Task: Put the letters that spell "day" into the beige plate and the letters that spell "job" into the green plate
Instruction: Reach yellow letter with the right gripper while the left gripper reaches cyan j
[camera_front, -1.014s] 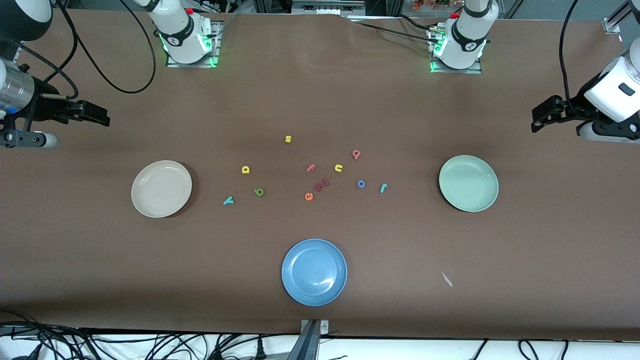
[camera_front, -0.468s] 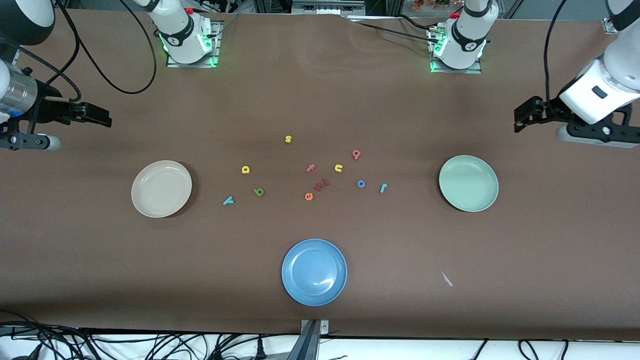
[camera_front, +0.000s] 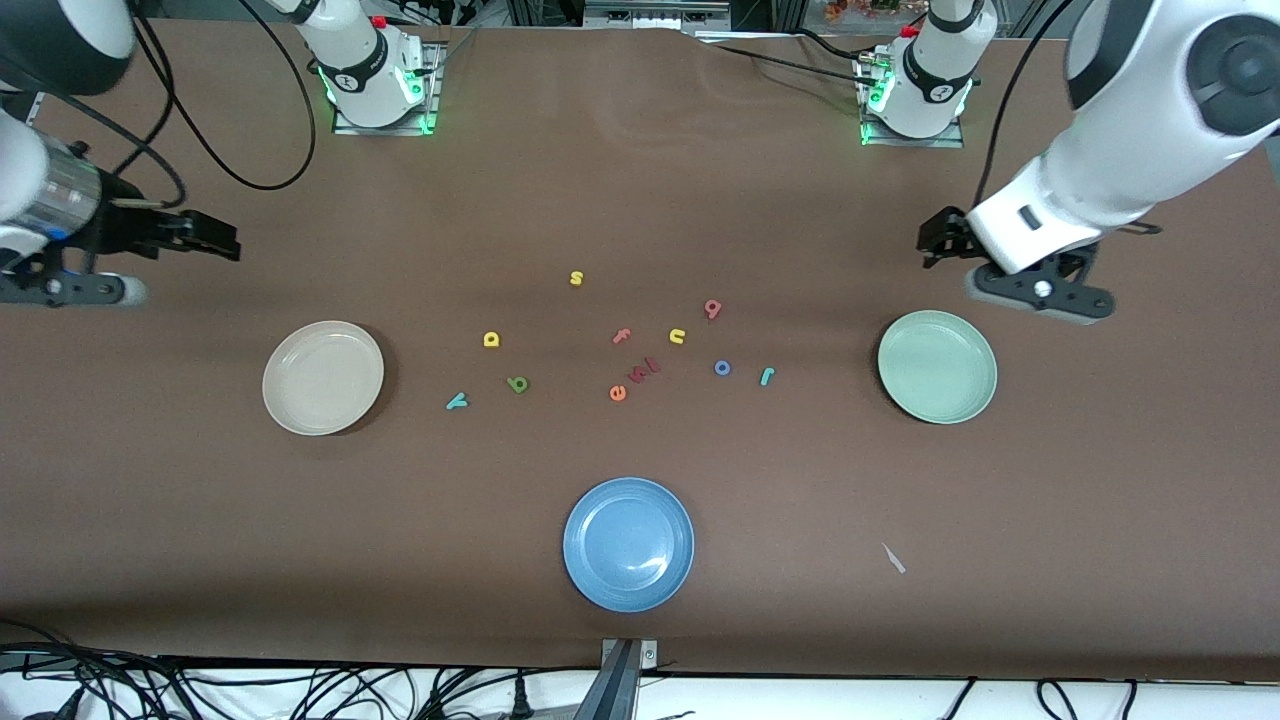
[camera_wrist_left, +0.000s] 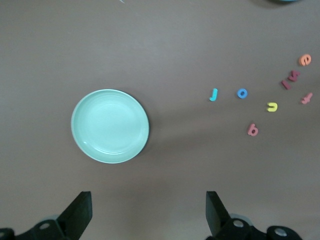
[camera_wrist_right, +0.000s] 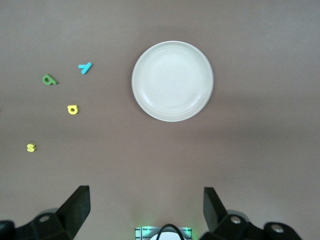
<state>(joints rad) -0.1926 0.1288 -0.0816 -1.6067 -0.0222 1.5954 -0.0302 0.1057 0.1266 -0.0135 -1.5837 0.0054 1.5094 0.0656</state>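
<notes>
Brown tabletop is carrying tiny, light-looking letters (probably pinched by their edges); left gripper (camera_front: 935, 243) and right gripper (camera_front: 215, 236) are hovering, fingers spread, holding nothing.

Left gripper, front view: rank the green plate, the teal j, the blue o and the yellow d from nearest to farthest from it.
From the left gripper, jaws open, up in the air toward the left arm's end of the table:
1. green plate, closest to the gripper.
2. teal j, beside the plate, toward the table's middle.
3. blue o, just past the j.
4. yellow d, toward the right arm's end.
</notes>
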